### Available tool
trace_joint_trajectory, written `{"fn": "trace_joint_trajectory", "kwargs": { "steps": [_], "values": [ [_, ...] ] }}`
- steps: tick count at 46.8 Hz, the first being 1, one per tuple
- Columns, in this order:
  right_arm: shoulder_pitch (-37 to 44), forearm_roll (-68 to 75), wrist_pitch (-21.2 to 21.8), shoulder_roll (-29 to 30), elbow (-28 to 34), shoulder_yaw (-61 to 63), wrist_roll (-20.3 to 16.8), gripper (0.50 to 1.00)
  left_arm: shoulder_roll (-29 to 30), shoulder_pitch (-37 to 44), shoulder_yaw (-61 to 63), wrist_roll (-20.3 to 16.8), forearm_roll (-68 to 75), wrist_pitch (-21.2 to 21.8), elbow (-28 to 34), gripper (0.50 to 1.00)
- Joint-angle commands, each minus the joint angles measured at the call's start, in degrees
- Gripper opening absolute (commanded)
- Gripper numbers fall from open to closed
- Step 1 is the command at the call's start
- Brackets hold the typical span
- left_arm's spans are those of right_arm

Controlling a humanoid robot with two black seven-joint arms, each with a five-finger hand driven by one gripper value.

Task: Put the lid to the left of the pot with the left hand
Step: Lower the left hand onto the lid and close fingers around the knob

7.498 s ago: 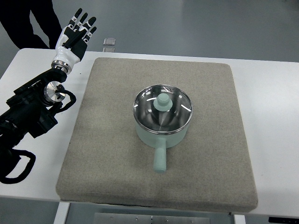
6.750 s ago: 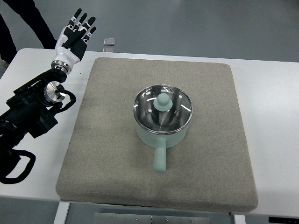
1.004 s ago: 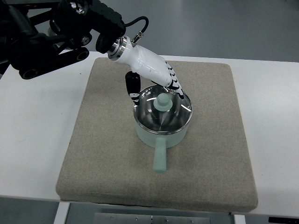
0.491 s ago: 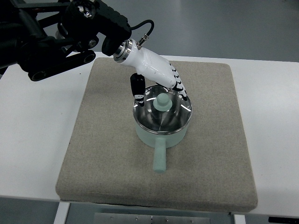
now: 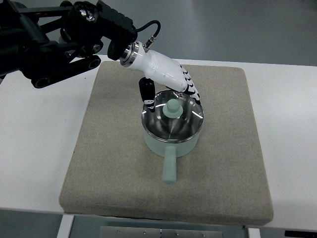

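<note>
A mint-green pot (image 5: 171, 141) with a long handle pointing toward me sits in the middle of the grey mat (image 5: 109, 163). Its glass lid (image 5: 163, 121) with a mint knob (image 5: 172, 106) rests on the pot. My left hand (image 5: 171, 89), white with black finger segments, reaches in from the upper left and hovers over the lid's far rim. The fingers (image 5: 190, 91) extend past the knob on its far right side, and the thumb (image 5: 146, 91) hangs down at the lid's left edge. The hand is open and holds nothing.
The mat lies on a white table (image 5: 34, 148). My black left arm (image 5: 64, 34) crosses the upper left corner. Bare mat shows left of the pot (image 5: 114, 129).
Since the first frames the left arm has swung from the table's left side over to the pot. In the last second the hand crept slightly right and closer around the knob.
</note>
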Motion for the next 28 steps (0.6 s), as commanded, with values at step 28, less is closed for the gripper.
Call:
{"fn": "trace_joint_trajectory", "kwargs": {
  "steps": [28],
  "values": [
    [0.0, -0.1, 0.0, 0.0, 0.0, 0.0, 0.0, 0.924, -1.1, 0.3, 0.0, 0.0, 0.2, -0.1, 0.8, 0.776]
  ]
}}
